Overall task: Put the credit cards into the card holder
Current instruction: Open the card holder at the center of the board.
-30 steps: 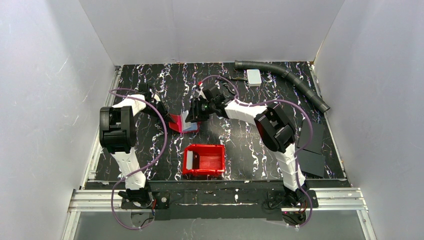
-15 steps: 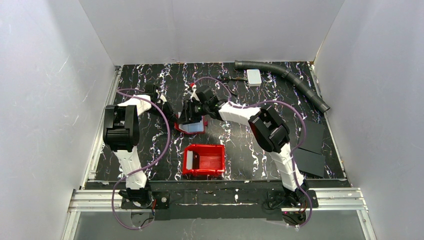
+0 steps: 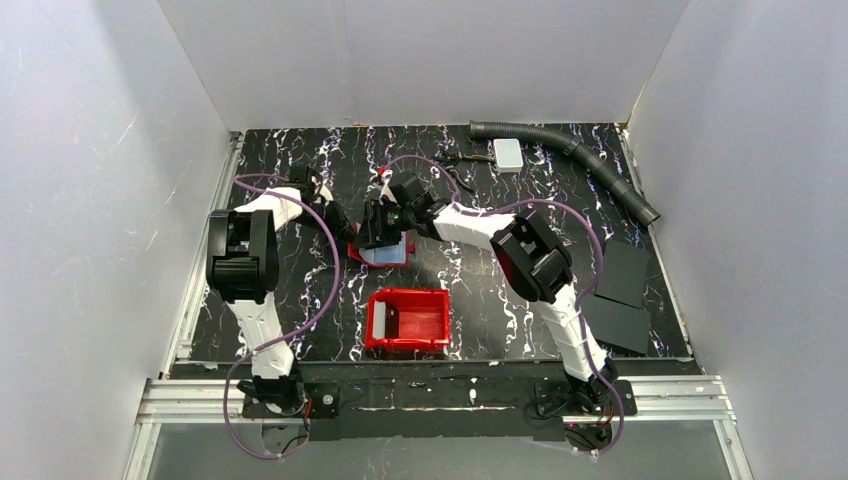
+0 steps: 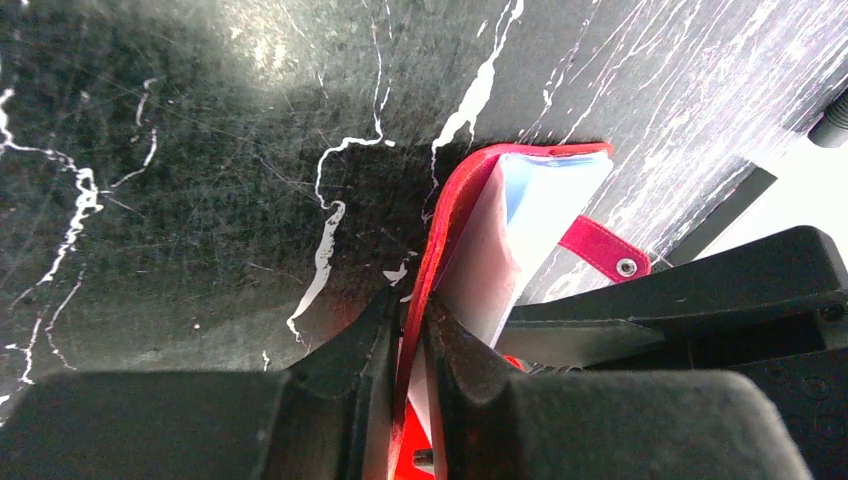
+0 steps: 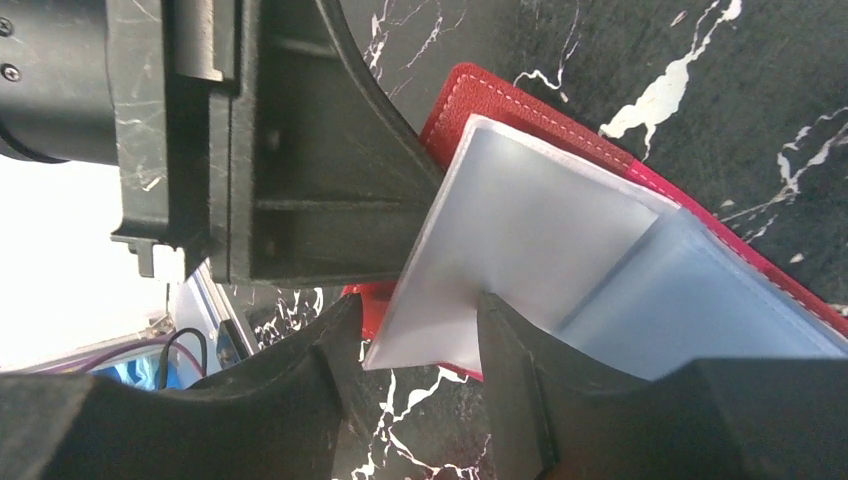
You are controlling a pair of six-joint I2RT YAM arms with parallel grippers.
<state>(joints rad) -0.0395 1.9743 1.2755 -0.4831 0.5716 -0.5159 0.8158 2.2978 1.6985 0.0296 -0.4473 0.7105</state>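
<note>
The dark red card holder (image 3: 356, 251) lies open on the table's middle; its red edge (image 5: 478, 88) frames two pale plastic sleeves (image 5: 520, 230), one grey-white, one bluer (image 5: 700, 300). My left gripper (image 3: 345, 228) is shut on the card holder's red flap (image 4: 455, 200), the flap pinched between its fingertips (image 4: 412, 305). The sleeves (image 4: 545, 195) stand against that flap, beside the snap strap (image 4: 600, 250). My right gripper (image 3: 378, 235) is at the sleeves, open. The grey-white sleeve's corner sits in the gap of the right gripper (image 5: 420, 335), and one finger (image 5: 510, 345) overlaps it.
A bright red bin (image 3: 408, 320) stands in front of the card holder, a pale piece at its left end. A grey hose (image 3: 570, 150) and a white box (image 3: 508, 153) lie at the back right. Black sheets (image 3: 620, 300) lie at the right edge.
My right gripper has moved left and down onto the card holder and its jaws have widened. The card holder has gone from propped up to lying flatter, a plastic sleeve showing on it.
</note>
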